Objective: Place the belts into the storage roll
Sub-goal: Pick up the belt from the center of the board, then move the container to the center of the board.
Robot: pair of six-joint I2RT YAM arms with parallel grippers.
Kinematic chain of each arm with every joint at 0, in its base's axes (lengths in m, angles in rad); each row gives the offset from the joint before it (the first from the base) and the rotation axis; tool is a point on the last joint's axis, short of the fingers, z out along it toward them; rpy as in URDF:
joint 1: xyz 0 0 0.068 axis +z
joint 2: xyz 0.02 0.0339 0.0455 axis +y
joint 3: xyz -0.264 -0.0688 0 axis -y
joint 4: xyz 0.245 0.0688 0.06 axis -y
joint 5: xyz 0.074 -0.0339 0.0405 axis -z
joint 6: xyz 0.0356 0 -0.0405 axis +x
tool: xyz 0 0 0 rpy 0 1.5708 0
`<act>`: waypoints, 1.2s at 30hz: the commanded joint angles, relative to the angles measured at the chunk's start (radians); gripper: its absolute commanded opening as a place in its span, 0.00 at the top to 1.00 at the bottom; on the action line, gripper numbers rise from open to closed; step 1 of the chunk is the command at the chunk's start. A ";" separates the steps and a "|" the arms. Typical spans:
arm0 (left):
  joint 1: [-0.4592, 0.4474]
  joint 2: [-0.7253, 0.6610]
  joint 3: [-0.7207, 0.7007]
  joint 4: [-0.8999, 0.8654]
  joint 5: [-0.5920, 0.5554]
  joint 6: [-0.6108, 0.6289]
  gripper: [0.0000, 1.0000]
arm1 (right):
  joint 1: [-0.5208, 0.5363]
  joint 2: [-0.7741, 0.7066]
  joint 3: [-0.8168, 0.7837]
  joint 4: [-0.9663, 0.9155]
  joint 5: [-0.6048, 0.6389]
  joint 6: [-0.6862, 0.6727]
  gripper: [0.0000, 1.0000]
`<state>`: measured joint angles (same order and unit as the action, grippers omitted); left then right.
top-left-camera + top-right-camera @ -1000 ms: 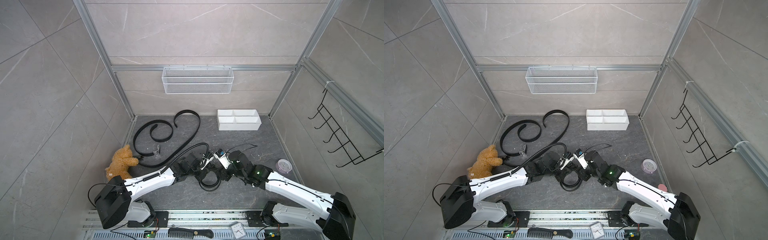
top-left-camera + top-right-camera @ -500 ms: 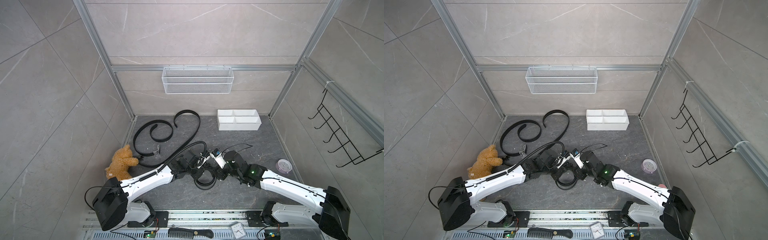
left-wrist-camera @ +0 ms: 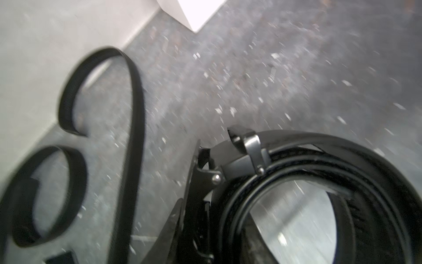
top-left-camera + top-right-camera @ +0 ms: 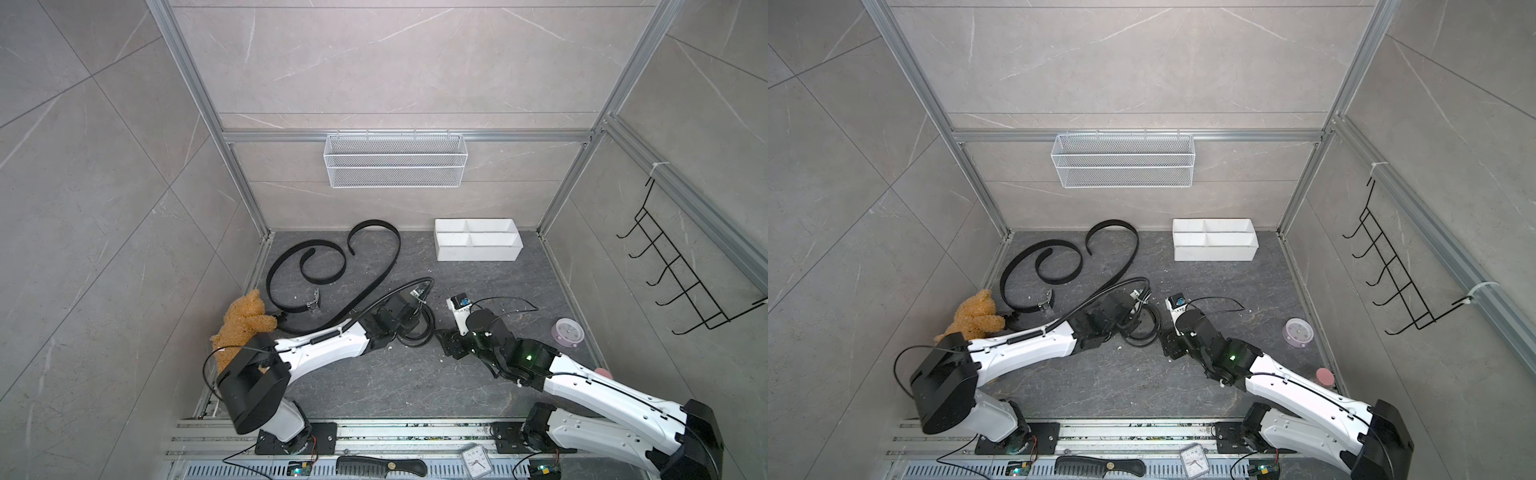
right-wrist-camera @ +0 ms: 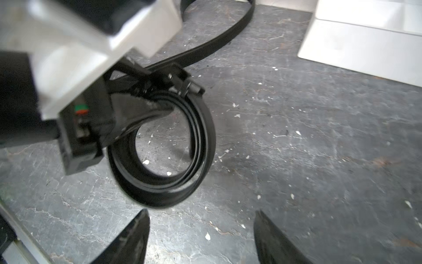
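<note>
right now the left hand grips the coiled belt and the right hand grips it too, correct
Not quite: the left hand does grip the coiled belt, but the right hand is open and clear of it, holding nothing. The right wrist view shows this.

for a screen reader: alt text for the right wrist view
A coiled black strap belt is clamped through its loop by the left gripper. The right gripper is open, short of the coil; a white plastic tray sits beyond.
</note>
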<state>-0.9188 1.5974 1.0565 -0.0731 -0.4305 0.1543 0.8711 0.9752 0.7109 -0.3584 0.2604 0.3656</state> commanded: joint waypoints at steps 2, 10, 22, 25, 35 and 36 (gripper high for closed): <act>0.037 0.123 0.197 0.226 -0.131 0.146 1.00 | 0.004 -0.072 0.042 -0.247 0.151 0.191 0.27; 0.110 0.420 0.599 0.336 -0.001 0.351 1.00 | 0.003 -0.171 0.042 -0.451 0.138 0.379 0.27; 0.151 0.868 1.181 0.489 0.172 0.575 1.00 | 0.004 -0.246 0.080 -0.534 0.184 0.422 0.26; 0.176 0.952 1.311 0.500 0.222 0.568 1.00 | 0.004 -0.254 0.077 -0.520 0.186 0.433 0.26; 0.220 1.211 1.603 0.635 0.329 0.638 1.00 | 0.003 -0.194 0.117 -0.470 0.166 0.397 0.26; 0.224 1.217 1.601 0.643 0.363 0.651 1.00 | 0.004 -0.197 0.117 -0.473 0.168 0.397 0.26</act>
<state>-0.6979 2.8090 2.5996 0.4183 -0.1524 0.7670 0.8711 0.7803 0.7918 -0.8368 0.4229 0.7792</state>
